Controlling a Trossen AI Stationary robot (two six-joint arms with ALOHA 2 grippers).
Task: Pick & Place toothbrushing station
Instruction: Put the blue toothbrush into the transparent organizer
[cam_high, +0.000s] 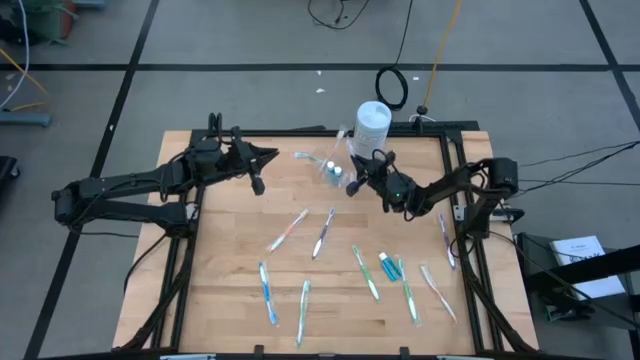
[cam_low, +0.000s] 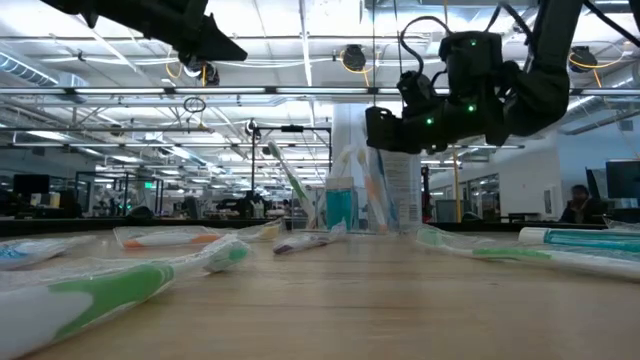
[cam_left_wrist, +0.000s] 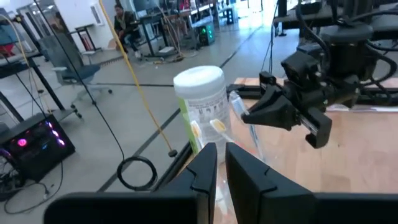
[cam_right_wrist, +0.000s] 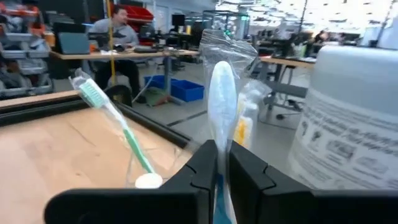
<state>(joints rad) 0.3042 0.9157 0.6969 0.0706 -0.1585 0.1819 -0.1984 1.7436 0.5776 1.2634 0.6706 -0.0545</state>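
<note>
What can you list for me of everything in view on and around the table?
table: one, light wood, centre
canister: one, white, back edge
cup: one, clear, beside the canister
loose toothbrushes: about nine, pastel, scattered across the table
tube: one clearly seen, blue, front right
person: one, seated in the room beyond
left gripper: dark, shut, empty, raised at back left
right gripper: dark, shut on wrapped toothbrush, white, by the cup

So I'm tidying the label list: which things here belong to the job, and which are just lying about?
Job: cup, toothbrushes, blue tubes, right gripper shut on a wrapped toothbrush.
Lying about: white canister, cable coil on the floor, left gripper waiting.
</note>
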